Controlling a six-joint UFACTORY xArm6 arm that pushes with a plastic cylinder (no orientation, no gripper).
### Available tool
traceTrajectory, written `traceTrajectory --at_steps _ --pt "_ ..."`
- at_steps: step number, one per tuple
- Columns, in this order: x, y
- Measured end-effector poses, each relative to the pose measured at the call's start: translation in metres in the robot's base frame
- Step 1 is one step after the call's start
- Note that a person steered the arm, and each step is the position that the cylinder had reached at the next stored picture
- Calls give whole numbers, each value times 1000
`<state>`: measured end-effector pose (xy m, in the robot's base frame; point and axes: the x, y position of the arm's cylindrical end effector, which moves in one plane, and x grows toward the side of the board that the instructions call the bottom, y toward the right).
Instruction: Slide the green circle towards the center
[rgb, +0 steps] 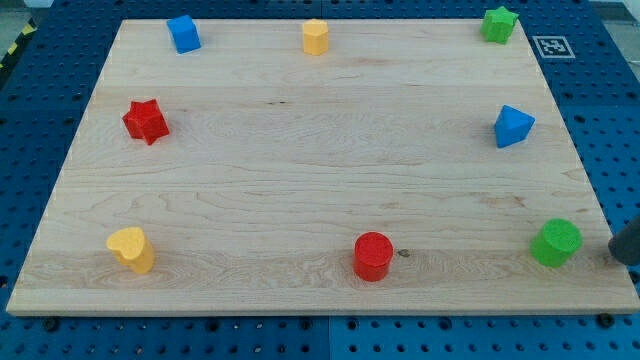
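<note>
**Green circle at the board's lower right, my tip just beyond it**

On the light wooden board, the green round plastic block sits at four o'clock from centre. My tip stands near it at three o'clock, apart, with no fingers to clench, holding nothing.

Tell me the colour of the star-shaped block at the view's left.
Red star, clear in the camera view.
</note>
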<state>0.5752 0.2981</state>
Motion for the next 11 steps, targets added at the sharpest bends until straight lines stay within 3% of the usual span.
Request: traceTrajectory --at_steps 2,3,11 --pt "23 -32" --pt "12 -61" --pt "-30 -92"
